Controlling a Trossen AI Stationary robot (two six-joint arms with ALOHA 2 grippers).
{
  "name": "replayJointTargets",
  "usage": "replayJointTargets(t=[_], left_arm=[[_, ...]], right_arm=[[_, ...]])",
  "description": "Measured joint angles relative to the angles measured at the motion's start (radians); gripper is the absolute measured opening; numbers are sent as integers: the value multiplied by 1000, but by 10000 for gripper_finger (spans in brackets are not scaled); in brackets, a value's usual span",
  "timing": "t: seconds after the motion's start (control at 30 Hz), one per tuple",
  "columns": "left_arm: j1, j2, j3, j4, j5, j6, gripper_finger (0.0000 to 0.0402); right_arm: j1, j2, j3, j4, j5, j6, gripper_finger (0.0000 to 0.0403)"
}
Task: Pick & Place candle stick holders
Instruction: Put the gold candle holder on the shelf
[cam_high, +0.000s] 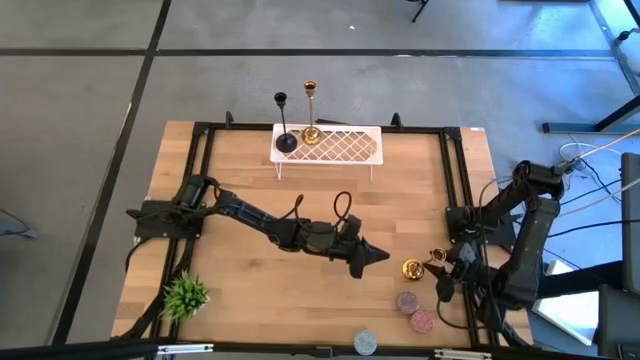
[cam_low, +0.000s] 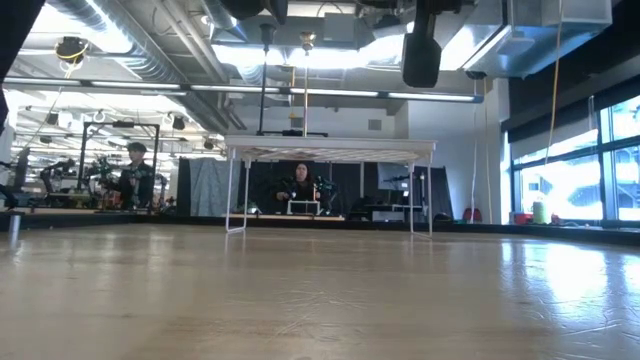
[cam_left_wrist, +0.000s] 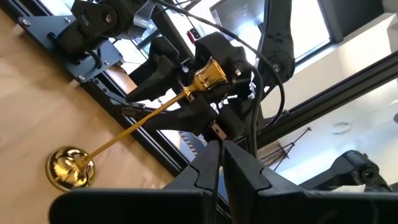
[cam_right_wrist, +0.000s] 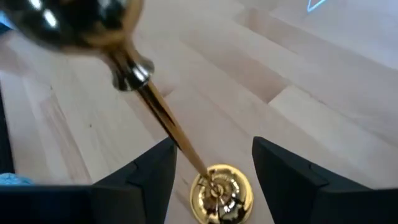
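Note:
One shiny gold holder (cam_high: 412, 268) stands with its round base (cam_right_wrist: 221, 193) on the table at the near right, its cup (cam_left_wrist: 208, 74) up. My right gripper (cam_right_wrist: 214, 144) is open, with its fingers on either side of the stem (cam_right_wrist: 163, 121). I cannot tell whether a finger touches it. My left gripper (cam_high: 378, 255) is shut and empty over the table's middle, pointing at this holder. The matte black holder (cam_high: 285, 140) and the other gold holder (cam_high: 310, 130) stand on their bases on the white rack (cam_high: 345, 148) at the far edge.
A small green plant (cam_high: 185, 293) stands at the near left corner. Three round discs (cam_high: 408, 300) lie near the front edge, right of the middle. Black frame rails (cam_high: 458, 190) run along the table's sides. People sit in the room behind the rack (cam_low: 330, 150).

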Motion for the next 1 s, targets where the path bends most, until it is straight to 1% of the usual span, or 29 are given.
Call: replayJointTargets(t=[0.1, 0.23, 0.33, 0.43, 0.57, 0.6, 0.63, 0.8, 0.9, 0.97, 1.0], left_arm=[[0, 0, 0, 0, 1, -3, 17], [0, 0, 0, 0, 3, -24, 17], [0, 0, 0, 0, 5, -29, 17], [0, 0, 0, 0, 5, -39, 17], [0, 0, 0, 0, 5, -44, 17], [0, 0, 0, 0, 5, -43, 17], [0, 0, 0, 0, 4, -43, 17], [0, 0, 0, -8, -28, -20, 17], [5, -10, -2, -37, -32, -2, 17], [16, -25, -2, -42, -26, 24, 17], [21, -45, -2, -72, -26, 41, 17]], right_arm=[[-5, 3, -3, -13, 28, 0, 212], [-22, 4, -30, 13, 44, 1, 210], [-34, 4, -45, 49, 64, 5, 189], [-42, 4, -49, 58, 67, 5, 141], [-47, 4, -49, 54, 67, 0, 44], [-47, 3, -51, 41, 71, -4, 25], [-49, 0, -50, 59, 77, -5, 17], [-80, -38, -45, 7, 78, -31, 15], [-115, -75, -20, -88, 84, -48, 15], [-142, -104, 2, -161, 108, -52, 15], [-156, -121, 16, -199, 126, -53, 15]])
